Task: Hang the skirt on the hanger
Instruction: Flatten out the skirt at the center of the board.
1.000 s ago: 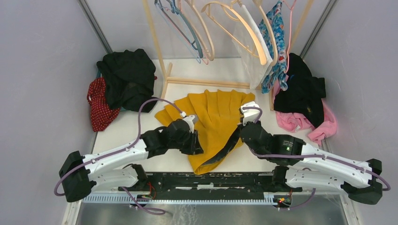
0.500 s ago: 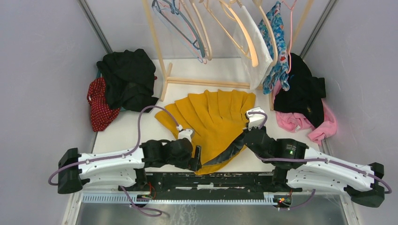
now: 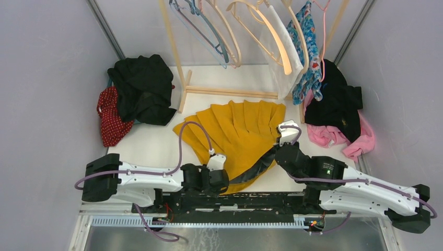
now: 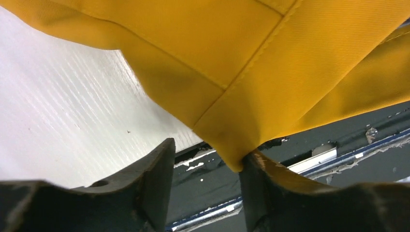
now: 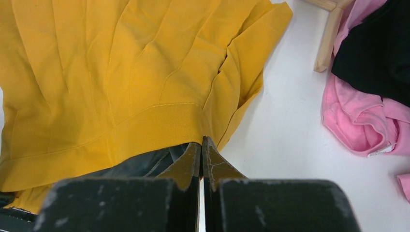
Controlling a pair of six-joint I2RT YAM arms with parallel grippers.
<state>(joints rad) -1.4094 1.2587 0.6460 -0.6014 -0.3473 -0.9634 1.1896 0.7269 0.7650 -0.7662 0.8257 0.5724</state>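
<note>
- In the middle of the white table (image 3: 151,146): the yellow pleated skirt (image 3: 235,130), fanned out flat, hem toward the wooden rack (image 3: 230,92), waistband toward the arm bases.
- Lies between both arms, not on any of the hangers (image 3: 282,47); shows dark lining at the open waistband.
- Right gripper (image 5: 201,144): fingers pressed together, pinching the edge of the waistband where the yellow cloth meets the dark lining.
- Left gripper (image 4: 208,153): fingers spread apart, low at the near edge of the table, at the near corner of the skirt.
- Touches that corner with one fingertip (image 4: 256,163) only; clamps no cloth between the fingers.
- At the back left of the table: a black garment (image 3: 141,86) heaped partly over a red dotted one (image 3: 107,117).
- At the right side: another black garment (image 3: 337,102) over a pink one (image 3: 360,138), just beside the rack.
- On the rack: several bare hangers, plus a white garment (image 3: 284,57) and a flowered one (image 3: 308,47), both hanging.
</note>
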